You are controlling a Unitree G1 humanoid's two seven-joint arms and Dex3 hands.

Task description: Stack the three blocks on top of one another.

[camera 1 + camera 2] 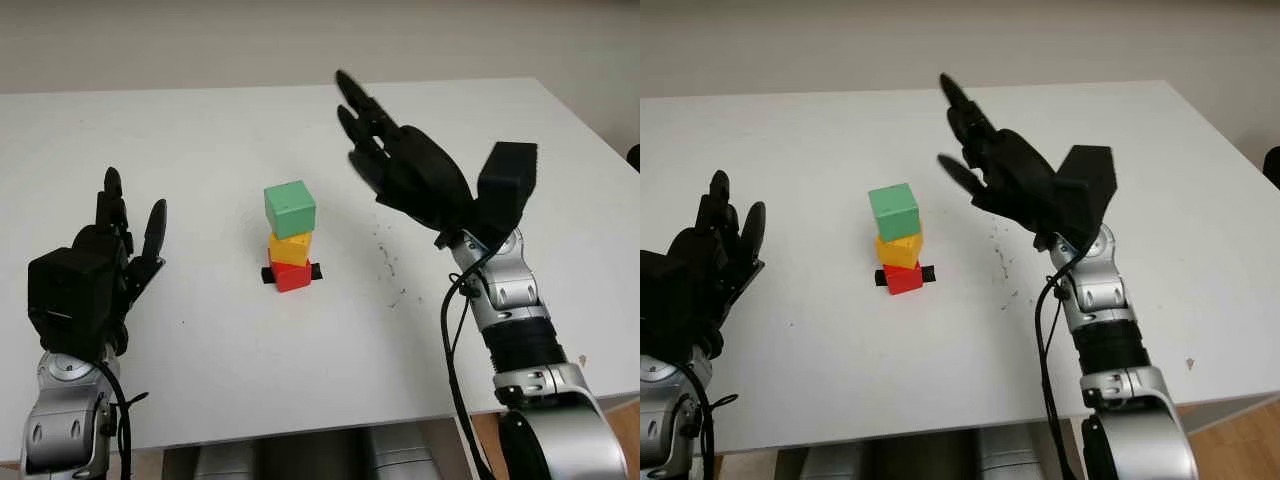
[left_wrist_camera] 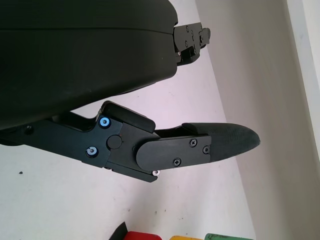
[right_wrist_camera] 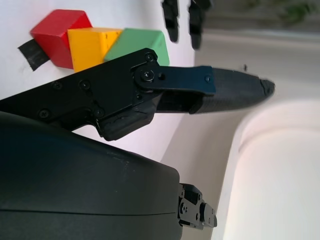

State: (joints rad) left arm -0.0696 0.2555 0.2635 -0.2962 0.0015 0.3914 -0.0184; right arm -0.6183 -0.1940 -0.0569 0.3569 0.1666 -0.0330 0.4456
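Green block [image 1: 290, 208] topped a yellow block [image 1: 290, 247] and a red block [image 1: 291, 275], a slightly twisted stack near the middle of the white table [image 1: 200, 130]. A black strip [image 1: 268, 275] under the red cube was half hidden. The right hand [image 1: 400, 160] hung open above the table beside the stack; the left hand [image 1: 105, 265] was open, well apart.

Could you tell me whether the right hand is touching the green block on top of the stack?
Apart. The left eye view shows bare white table between the right hand and the green block; the hand is open, raised beside the stack.
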